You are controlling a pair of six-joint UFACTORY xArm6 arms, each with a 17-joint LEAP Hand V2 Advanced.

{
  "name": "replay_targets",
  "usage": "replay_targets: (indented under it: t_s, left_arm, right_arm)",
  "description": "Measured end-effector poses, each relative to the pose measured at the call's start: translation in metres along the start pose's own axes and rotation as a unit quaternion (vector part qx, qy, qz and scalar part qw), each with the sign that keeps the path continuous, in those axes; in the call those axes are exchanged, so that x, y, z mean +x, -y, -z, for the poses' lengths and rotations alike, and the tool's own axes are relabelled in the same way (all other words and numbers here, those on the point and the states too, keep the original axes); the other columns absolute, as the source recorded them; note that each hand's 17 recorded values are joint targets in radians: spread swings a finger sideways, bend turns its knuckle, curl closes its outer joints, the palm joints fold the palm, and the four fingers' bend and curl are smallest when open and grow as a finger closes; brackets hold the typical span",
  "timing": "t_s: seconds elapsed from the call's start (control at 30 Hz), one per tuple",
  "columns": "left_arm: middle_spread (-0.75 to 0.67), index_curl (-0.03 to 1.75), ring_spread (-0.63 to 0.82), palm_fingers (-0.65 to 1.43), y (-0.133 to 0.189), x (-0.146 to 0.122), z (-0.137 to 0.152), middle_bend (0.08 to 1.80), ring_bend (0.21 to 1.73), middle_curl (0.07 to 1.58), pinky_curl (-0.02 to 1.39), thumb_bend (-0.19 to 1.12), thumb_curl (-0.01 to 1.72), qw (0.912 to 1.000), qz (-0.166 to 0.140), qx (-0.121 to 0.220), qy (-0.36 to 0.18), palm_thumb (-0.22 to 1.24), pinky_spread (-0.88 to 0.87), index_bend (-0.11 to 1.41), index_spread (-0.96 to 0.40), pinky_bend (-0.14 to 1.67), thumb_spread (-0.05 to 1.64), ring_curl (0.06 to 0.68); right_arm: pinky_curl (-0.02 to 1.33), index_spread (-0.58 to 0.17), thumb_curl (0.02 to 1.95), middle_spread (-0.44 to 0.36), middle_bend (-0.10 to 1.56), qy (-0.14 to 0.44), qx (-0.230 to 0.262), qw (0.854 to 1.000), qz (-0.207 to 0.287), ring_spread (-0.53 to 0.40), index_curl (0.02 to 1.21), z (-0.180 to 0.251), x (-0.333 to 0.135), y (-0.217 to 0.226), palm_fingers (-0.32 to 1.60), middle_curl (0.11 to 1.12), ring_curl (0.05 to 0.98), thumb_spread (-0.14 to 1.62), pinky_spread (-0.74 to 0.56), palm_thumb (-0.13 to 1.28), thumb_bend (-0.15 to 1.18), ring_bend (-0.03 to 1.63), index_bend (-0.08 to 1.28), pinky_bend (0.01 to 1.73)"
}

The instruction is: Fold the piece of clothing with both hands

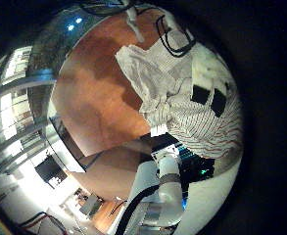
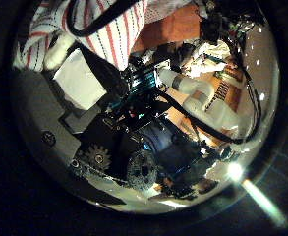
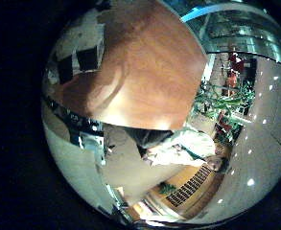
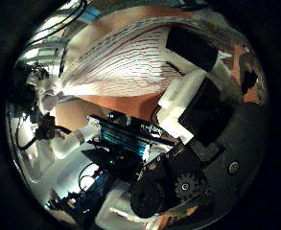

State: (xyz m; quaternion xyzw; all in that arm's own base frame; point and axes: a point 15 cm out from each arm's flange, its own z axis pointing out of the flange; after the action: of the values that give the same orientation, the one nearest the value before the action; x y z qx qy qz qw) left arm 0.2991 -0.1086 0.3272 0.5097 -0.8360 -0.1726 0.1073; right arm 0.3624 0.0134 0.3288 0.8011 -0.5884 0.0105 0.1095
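The piece of clothing [image 1: 172, 98] is a striped cloth. In the left little finger side palm view it hangs bunched over the wooden table [image 1: 89, 98], and my left hand's fingers [image 1: 210, 93] are curled into its edge. In the left thumb side palm view the cloth [image 2: 109, 34] lies close against a finger [image 2: 80, 79]. In the right thumb side palm view the cloth [image 4: 130, 53] spreads close to the palm, with my right hand's fingers [image 4: 193, 91] curled on its edge. In the right little finger side palm view a person in light clothes shows beside the table [image 3: 130, 72].
The table's edge [image 3: 130, 125] runs close under the right hand, with floor beyond it. A white robot arm [image 1: 158, 191] stands by the table edge and also shows in the left thumb side palm view [image 2: 217, 93].
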Motion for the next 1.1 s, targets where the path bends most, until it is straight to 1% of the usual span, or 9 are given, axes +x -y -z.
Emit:
replay_targets:
  t_s: [0.23, 0.47, 0.6, 0.77, 0.9, 0.93, 0.97, 1.07, 1.1]
  left_arm:
    - [-0.62, 1.27, -0.5, 0.89, 0.027, -0.029, -0.014, 0.84, 1.21, 0.99, 0.62, 0.08, 0.93, 0.9994, 0.029, -0.008, -0.017, 0.84, -0.72, 0.17, -0.59, 0.94, 1.27, 0.513]
    - [-0.62, 1.28, -0.5, 0.87, 0.055, -0.05, -0.031, 0.85, 1.21, 0.99, 0.62, 0.08, 0.93, 0.9981, 0.05, -0.019, -0.031, 0.85, -0.72, 0.18, -0.58, 0.91, 1.28, 0.514]
    - [-0.62, 1.28, -0.5, 0.86, 0.073, -0.057, -0.043, 0.85, 1.21, 0.99, 0.62, 0.08, 0.92, 0.9972, 0.054, -0.036, -0.037, 0.85, -0.72, 0.18, -0.58, 0.9, 1.28, 0.515]
    - [-0.61, 1.29, -0.49, 0.73, 0.102, -0.068, -0.058, 0.84, 1.2, 1.0, 0.63, 0.08, 0.9, 0.9954, 0.06, -0.058, -0.047, 0.85, -0.7, 0.18, -0.57, 0.84, 1.31, 0.525]
    - [-0.58, 1.28, -0.47, 0.58, 0.129, -0.078, -0.066, 0.8, 1.16, 1.0, 0.65, 0.0, 0.82, 0.9934, 0.069, -0.061, -0.068, 0.79, -0.66, 0.18, -0.55, 0.81, 1.25, 0.521]
    - [-0.57, 1.27, -0.47, 0.55, 0.135, -0.08, -0.067, 0.77, 1.16, 0.99, 0.65, -0.02, 0.8, 0.9932, 0.071, -0.059, -0.07, 0.77, -0.66, 0.18, -0.55, 0.81, 1.23, 0.522]
    - [-0.56, 1.27, -0.46, 0.52, 0.14, -0.084, -0.067, 0.75, 1.15, 0.99, 0.66, -0.02, 0.78, 0.9932, 0.074, -0.055, -0.071, 0.76, -0.65, 0.18, -0.54, 0.81, 1.22, 0.521]
    - [-0.49, 1.22, -0.43, 0.36, 0.156, -0.097, -0.067, 0.61, 1.15, 0.97, 0.69, -0.05, 0.7, 0.9929, 0.088, -0.036, -0.072, 0.66, -0.61, 0.15, -0.49, 0.84, 1.17, 0.527]
    - [-0.46, 1.2, -0.41, 0.31, 0.16, -0.1, -0.065, 0.57, 1.15, 0.96, 0.7, -0.05, 0.67, 0.9929, 0.092, -0.027, -0.072, 0.63, -0.59, 0.15, -0.47, 0.85, 1.16, 0.53]
  right_arm:
    - [0.71, -0.349, 0.5, -0.168, 1.19, 0.001, -0.019, 1.0, 0.012, -0.235, 0.93, -0.011, -0.005, 0.047, 1.07, 0.85, 0.715, 1.35, -0.23, 0.89, -0.01, 1.33, 0.92, 1.32]
    - [0.74, -0.352, 0.51, -0.168, 1.18, 0.0, -0.039, 0.999, 0.024, -0.238, 0.95, -0.025, -0.016, 0.097, 1.06, 0.85, 0.723, 1.36, -0.23, 0.89, -0.01, 1.33, 0.92, 1.31]
    - [0.75, -0.354, 0.51, -0.168, 1.18, -0.004, -0.053, 0.998, 0.031, -0.239, 0.96, -0.037, -0.025, 0.12, 1.05, 0.86, 0.726, 1.36, -0.23, 0.89, -0.01, 1.33, 0.91, 1.3]
    - [0.77, -0.356, 0.52, -0.168, 1.18, -0.007, -0.086, 0.996, 0.023, -0.238, 0.97, -0.052, -0.024, 0.147, 1.05, 0.86, 0.731, 1.35, -0.24, 0.9, -0.01, 1.33, 0.9, 1.29]
    - [0.78, -0.358, 0.51, -0.166, 1.17, -0.004, -0.124, 0.992, 0.013, -0.236, 0.97, -0.074, -0.02, 0.154, 1.02, 0.86, 0.731, 1.35, -0.25, 0.87, -0.02, 1.32, 0.86, 1.26]
    - [0.78, -0.36, 0.51, -0.165, 1.16, -0.004, -0.124, 0.992, 0.008, -0.235, 0.96, -0.077, -0.017, 0.155, 1.02, 0.85, 0.728, 1.35, -0.25, 0.86, -0.02, 1.31, 0.85, 1.26]
    - [0.76, -0.359, 0.49, -0.166, 1.11, -0.004, -0.122, 0.993, 0.005, -0.238, 0.95, -0.078, -0.016, 0.157, 0.96, 0.83, 0.716, 1.34, -0.28, 0.8, -0.04, 1.31, 0.78, 1.23]
    - [0.74, -0.379, 0.47, -0.192, 1.01, -0.002, -0.124, 0.992, -0.001, -0.253, 0.91, -0.084, -0.009, 0.157, 0.72, 0.8, 0.701, 1.33, -0.38, 0.75, -0.03, 1.31, 0.56, 1.21]
    - [0.73, -0.382, 0.46, -0.208, 0.94, -0.001, -0.126, 0.992, -0.003, -0.262, 0.88, -0.085, -0.008, 0.157, 0.53, 0.78, 0.694, 1.33, -0.41, 0.73, -0.03, 1.3, 0.46, 1.22]
